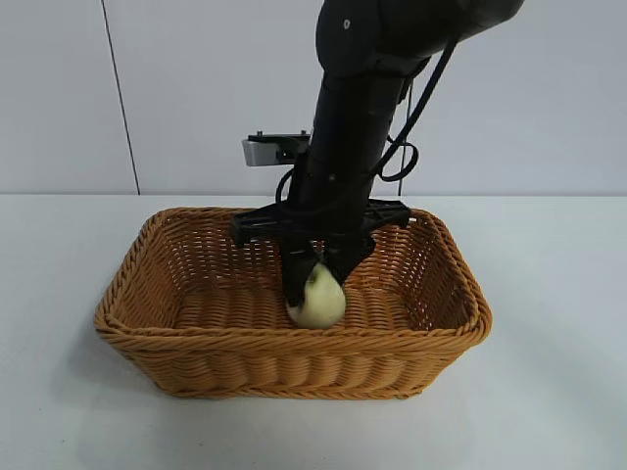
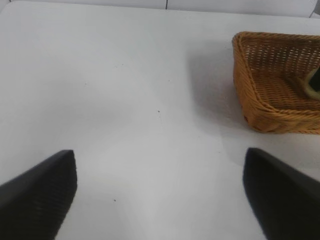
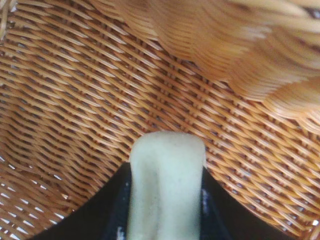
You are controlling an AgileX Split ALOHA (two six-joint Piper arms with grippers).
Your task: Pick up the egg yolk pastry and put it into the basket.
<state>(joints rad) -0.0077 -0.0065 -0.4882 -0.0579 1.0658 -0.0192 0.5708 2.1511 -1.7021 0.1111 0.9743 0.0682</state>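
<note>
The orange-brown wicker basket [image 1: 137, 323] stands mid-table. My right gripper [image 1: 315, 284] reaches down into it and is shut on the pale cream-yellow egg yolk pastry [image 1: 318, 299], which hangs just at the basket floor near the front wall. In the right wrist view the pastry [image 3: 167, 185] is squeezed between the two black fingers [image 3: 112, 210], with the woven basket floor [image 3: 75, 100] close behind it. My left gripper [image 2: 160, 195] is open and empty over the bare table, well apart from the basket [image 2: 260, 100].
The white table [image 1: 549, 392] surrounds the basket on all sides. A white wall stands behind it. A small grey camera mount [image 1: 274, 149] sticks out from the right arm above the basket's back rim.
</note>
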